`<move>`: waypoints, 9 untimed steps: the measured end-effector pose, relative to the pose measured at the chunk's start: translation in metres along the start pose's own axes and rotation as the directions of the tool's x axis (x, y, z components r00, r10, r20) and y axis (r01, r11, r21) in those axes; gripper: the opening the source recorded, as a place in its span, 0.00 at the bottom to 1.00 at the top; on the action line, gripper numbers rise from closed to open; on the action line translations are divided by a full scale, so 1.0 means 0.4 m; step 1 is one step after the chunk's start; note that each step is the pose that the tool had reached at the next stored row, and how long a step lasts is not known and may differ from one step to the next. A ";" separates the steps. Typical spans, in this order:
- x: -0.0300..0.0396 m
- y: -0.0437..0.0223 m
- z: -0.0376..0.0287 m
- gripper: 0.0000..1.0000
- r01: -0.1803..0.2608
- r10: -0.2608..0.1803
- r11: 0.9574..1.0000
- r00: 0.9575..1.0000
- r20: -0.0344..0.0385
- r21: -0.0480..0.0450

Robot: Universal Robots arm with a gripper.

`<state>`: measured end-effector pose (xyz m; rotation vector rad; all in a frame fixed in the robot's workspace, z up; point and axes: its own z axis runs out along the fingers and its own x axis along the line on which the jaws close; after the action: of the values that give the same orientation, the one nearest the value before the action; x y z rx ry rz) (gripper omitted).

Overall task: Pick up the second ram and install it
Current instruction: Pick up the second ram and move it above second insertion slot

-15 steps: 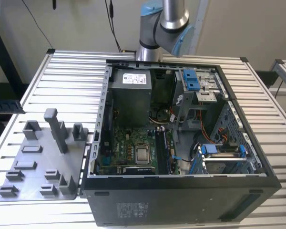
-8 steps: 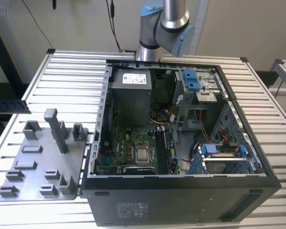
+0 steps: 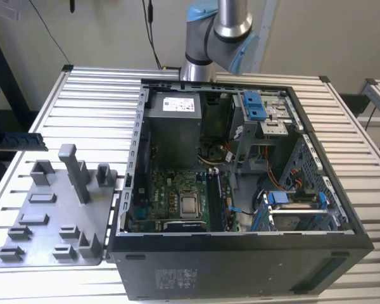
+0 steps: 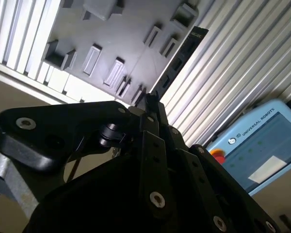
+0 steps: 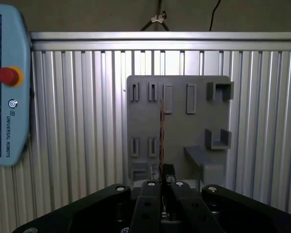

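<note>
My gripper (image 5: 162, 180) is shut on the second ram (image 5: 161, 131), a thin dark stick that shows edge-on in the first wrist view. In the second wrist view the ram (image 4: 182, 56) runs as a long dark strip out from my gripper (image 4: 150, 101). It hangs well above the grey holder plate (image 5: 179, 131), touching none of the plate's slots or blocks. In the exterior view the holder plate (image 3: 50, 221) lies on the table at the left, beside the open computer case (image 3: 240, 190). The motherboard (image 3: 177, 202) lies in the case's floor.
A light blue teach pendant (image 5: 7, 97) with a red button lies on the ribbed aluminium table (image 5: 77, 145) beside the plate. A tall grey post (image 3: 75, 171) and several blocks stand on the plate. The arm's base (image 3: 218, 31) stands behind the case.
</note>
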<state>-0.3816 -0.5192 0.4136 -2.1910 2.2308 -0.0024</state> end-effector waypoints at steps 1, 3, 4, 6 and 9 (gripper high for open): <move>0.000 -0.004 0.000 0.14 0.000 0.000 1.000 1.000 0.000 0.000; 0.000 -0.013 0.000 0.14 0.000 0.000 1.000 1.000 0.000 0.000; 0.000 -0.018 0.000 0.14 0.000 0.000 1.000 1.000 0.000 0.000; -0.001 -0.028 0.000 0.14 0.000 0.000 1.000 1.000 0.000 0.000; -0.001 -0.046 0.001 0.14 0.000 0.000 1.000 1.000 0.000 0.000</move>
<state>-0.3633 -0.5191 0.4136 -2.1910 2.2310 -0.0022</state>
